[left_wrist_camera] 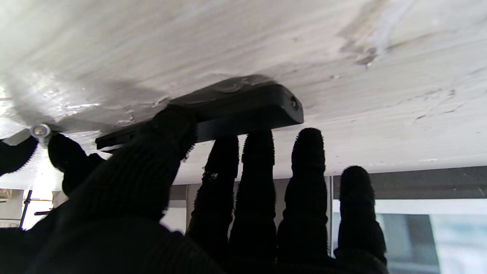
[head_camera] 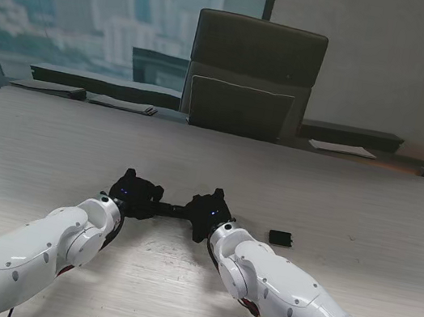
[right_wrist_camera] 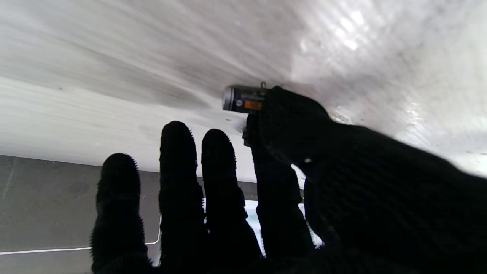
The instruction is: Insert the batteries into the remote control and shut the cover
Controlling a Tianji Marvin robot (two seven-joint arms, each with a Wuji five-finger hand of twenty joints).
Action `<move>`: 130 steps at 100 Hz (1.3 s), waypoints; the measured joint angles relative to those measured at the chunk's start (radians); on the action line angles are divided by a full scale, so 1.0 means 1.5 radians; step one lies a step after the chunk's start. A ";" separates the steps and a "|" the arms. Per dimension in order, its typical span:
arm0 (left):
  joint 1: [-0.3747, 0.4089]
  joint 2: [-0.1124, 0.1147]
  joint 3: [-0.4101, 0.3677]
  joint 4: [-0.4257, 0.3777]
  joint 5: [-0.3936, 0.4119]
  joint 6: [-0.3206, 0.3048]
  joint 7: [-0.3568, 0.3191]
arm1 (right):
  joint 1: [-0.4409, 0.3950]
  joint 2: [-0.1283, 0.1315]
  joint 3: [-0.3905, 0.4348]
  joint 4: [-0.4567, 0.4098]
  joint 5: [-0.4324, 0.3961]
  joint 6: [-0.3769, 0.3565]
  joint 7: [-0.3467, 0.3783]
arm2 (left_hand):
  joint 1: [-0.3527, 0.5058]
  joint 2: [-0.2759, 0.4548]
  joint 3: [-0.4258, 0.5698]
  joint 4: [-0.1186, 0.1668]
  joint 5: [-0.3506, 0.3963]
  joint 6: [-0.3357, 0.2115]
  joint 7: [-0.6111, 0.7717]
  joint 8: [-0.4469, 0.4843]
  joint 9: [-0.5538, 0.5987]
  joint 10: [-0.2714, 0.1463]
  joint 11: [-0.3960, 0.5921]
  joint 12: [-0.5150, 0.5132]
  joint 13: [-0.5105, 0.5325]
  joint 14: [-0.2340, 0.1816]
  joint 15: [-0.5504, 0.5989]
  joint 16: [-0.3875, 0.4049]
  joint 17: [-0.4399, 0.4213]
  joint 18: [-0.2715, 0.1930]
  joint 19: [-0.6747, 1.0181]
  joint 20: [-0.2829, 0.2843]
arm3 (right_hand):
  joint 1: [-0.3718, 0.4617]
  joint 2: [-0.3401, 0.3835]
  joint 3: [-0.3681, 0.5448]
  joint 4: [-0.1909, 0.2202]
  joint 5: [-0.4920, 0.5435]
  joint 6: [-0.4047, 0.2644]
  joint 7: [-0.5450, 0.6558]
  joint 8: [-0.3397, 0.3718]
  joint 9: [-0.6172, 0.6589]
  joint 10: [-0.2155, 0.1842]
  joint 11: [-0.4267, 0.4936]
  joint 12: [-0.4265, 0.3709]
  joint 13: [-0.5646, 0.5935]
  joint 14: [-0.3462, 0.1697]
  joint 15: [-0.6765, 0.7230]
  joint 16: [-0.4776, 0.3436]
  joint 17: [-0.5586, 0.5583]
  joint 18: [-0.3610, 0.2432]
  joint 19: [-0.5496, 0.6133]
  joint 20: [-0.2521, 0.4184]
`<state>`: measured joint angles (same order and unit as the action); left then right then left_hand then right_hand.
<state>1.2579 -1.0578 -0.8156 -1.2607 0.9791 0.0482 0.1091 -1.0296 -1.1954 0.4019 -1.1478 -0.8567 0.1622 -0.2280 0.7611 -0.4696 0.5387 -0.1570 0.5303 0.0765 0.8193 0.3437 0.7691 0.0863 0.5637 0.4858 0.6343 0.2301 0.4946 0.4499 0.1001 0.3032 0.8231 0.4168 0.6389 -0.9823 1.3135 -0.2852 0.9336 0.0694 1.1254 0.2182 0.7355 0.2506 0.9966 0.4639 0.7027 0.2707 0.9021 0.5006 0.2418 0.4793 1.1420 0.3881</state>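
Observation:
The black remote point(head_camera: 173, 209) lies flat on the pale wood table between my two black-gloved hands. My left hand point(head_camera: 134, 192) is shut on it; in the left wrist view the thumb and fingers clamp the remote point(left_wrist_camera: 247, 110) against the table top. My right hand point(head_camera: 209, 211) pinches a small battery point(right_wrist_camera: 241, 99) between thumb and forefinger, low over the table by the remote's other end. The battery's metal tip point(left_wrist_camera: 40, 131) also shows in the left wrist view. The black battery cover point(head_camera: 280, 237) lies apart, to the right of my right hand.
A dark office chair point(head_camera: 251, 75) stands behind the table's far edge. Dark pads point(head_camera: 123, 104) and a white sheet point(head_camera: 343, 149) lie on a desk beyond it. Bare table top point(head_camera: 352, 200) spreads around both hands.

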 measured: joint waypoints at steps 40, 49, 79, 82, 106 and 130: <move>-0.014 0.002 0.021 0.000 -0.005 -0.011 -0.006 | -0.039 0.009 0.071 -0.051 0.021 -0.011 -0.038 | 0.000 0.000 0.000 0.000 0.000 0.000 0.000 0.000 0.001 0.010 0.029 0.007 0.000 0.000 0.000 0.000 0.000 0.000 0.000 0.000 | 0.000 0.000 0.000 0.000 0.000 0.016 0.000 0.015 0.000 0.000 0.000 -0.008 0.000 0.000 -0.011 0.000 -0.007 0.001 -0.014 -0.008; -0.015 0.002 0.023 -0.003 -0.005 -0.013 -0.011 | -0.037 -0.002 0.072 -0.045 0.051 -0.007 -0.044 | 0.000 0.000 0.000 0.000 0.000 0.000 0.000 0.000 0.001 0.010 0.029 0.007 0.000 0.000 0.000 0.000 0.000 0.000 0.000 0.000 | 0.000 0.000 0.000 0.000 0.000 0.017 0.000 0.015 0.000 0.000 0.000 -0.008 0.000 0.000 -0.016 -0.006 -0.008 0.001 -0.015 -0.008; -0.020 0.002 0.034 -0.005 -0.006 -0.017 -0.013 | -0.030 -0.049 0.068 -0.012 0.134 0.025 -0.058 | 0.000 0.000 -0.001 0.000 0.000 0.000 0.000 0.000 0.001 0.015 0.043 0.008 0.000 0.000 0.000 0.000 0.000 0.000 0.000 0.000 | 0.000 0.001 0.000 0.000 0.000 0.017 0.000 0.015 -0.002 0.000 0.000 -0.008 0.000 0.000 -0.032 -0.007 -0.017 0.004 -0.033 -0.016; -0.020 0.002 0.034 -0.005 -0.006 -0.017 -0.013 | -0.029 -0.052 0.067 -0.009 0.135 0.027 -0.060 | 0.000 0.000 -0.001 0.000 0.000 0.000 0.000 0.000 0.001 0.015 0.043 0.008 0.000 0.000 0.000 0.000 0.000 0.000 0.000 0.000 | 0.000 0.001 0.000 0.000 0.000 0.017 0.000 0.015 -0.002 0.000 0.000 -0.008 -0.001 0.000 -0.034 -0.007 -0.017 0.006 -0.033 -0.016; -0.022 0.002 0.041 -0.008 -0.008 -0.014 -0.018 | -0.026 -0.070 0.066 0.019 0.159 0.035 -0.077 | -0.010 0.012 -0.007 0.003 0.000 0.000 0.000 0.000 0.001 0.026 0.051 0.004 0.000 0.000 0.000 0.005 0.000 0.000 0.000 0.000 | 0.000 0.002 0.000 0.000 0.000 0.017 0.000 0.015 -0.039 0.001 -0.020 -0.008 -0.029 0.002 -0.058 -0.019 -0.022 0.008 -0.041 -0.017; -0.028 0.001 0.050 -0.008 -0.012 -0.013 -0.019 | -0.024 -0.084 0.064 0.043 0.183 0.045 -0.090 | -0.011 0.014 -0.011 0.004 0.000 0.000 0.000 0.000 0.001 0.026 0.069 0.000 0.000 0.000 0.000 0.006 0.000 0.000 0.000 0.000 | 0.000 0.004 0.000 0.000 0.001 0.030 0.000 0.015 -0.063 0.017 -0.051 -0.014 -0.049 0.020 -0.115 -0.045 -0.027 0.009 -0.049 -0.017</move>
<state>1.2161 -1.0561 -0.7407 -1.2723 0.9606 0.0291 0.0809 -1.0654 -1.3217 0.4979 -1.0839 -0.5815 0.2305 -0.3623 0.7453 -0.4491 0.5221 -0.1509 0.5305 0.0765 0.8193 0.3443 0.7708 0.1255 0.6676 0.4859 0.6343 0.2301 0.4946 0.4584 0.1001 0.3032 0.8231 0.4168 0.6391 -0.9766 1.3136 -0.2852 0.9347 0.1149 1.1253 0.2414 0.6416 0.2758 0.9203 0.4424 0.6293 0.3011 0.7299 0.4338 0.2014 0.4929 1.0687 0.3623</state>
